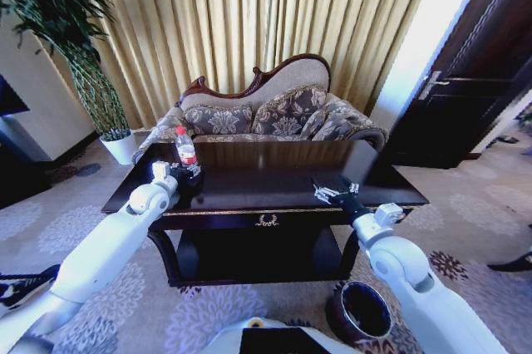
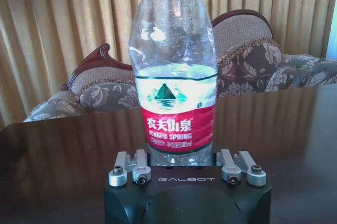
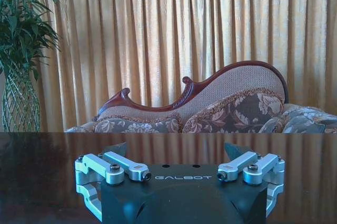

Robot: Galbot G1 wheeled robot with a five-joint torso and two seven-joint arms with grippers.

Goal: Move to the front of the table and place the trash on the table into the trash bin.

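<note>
The glossy dark wooden table (image 1: pixel 249 184) with gold trim stands right before me, its top within both arms' reach. The round dark brown bin (image 1: pixel 359 311) waits on the carpet by my right side, far lower. My left gripper (image 1: pixel 184 174) reaches level across the tabletop, fingers about half open around the upright clear plastic bottle (image 2: pixel 174 71) with red label, not clamped. My right gripper (image 1: pixel 331 192) hovers open and empty over the table's right part.

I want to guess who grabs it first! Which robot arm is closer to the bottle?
Left. The left end effector sits right at the bottle; the right end effector hovers far across the table.
</note>
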